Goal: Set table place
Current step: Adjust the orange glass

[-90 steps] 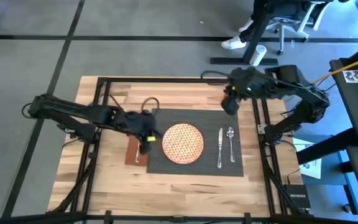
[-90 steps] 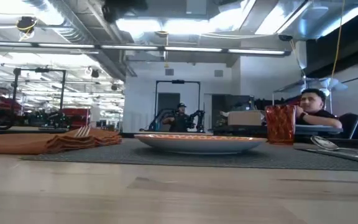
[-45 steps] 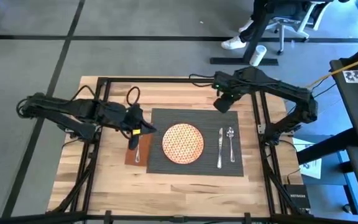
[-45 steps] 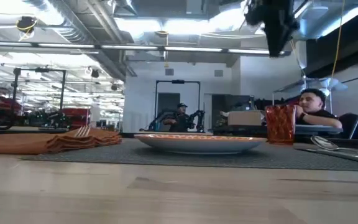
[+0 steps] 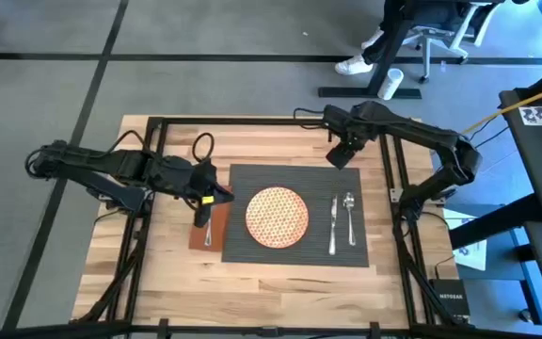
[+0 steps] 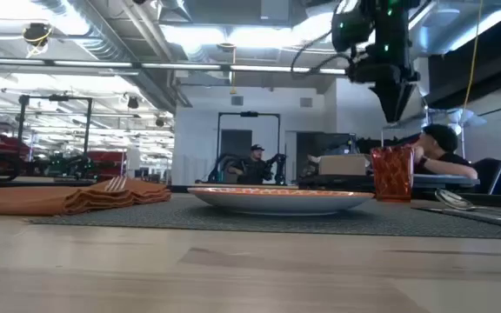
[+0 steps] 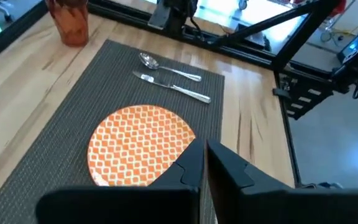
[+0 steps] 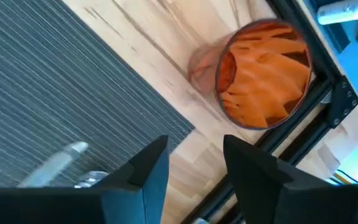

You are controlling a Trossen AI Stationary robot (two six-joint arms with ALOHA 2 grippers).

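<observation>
High view: placemat (image 5: 294, 218) mid-tabletop (image 5: 280, 141) w/ plate (image 5: 277, 216), knife (image 5: 333, 224) + spoon (image 5: 349, 215); napkin (image 5: 200, 229) w/ fork (image 5: 208, 231) beside it.

Low view: cup (image 6: 393, 174) upright, right gripper (image 6: 396, 103) above.

Left wrist: left gripper (image 7: 204, 163) jaws nearly closed, empty.

Right wrist: jaws apart, empty.

Setting looks basically done.

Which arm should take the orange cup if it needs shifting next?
Right. The right gripper hangs open just above the orange cup at the table's far right; the left gripper is shut, over the napkin.
</observation>
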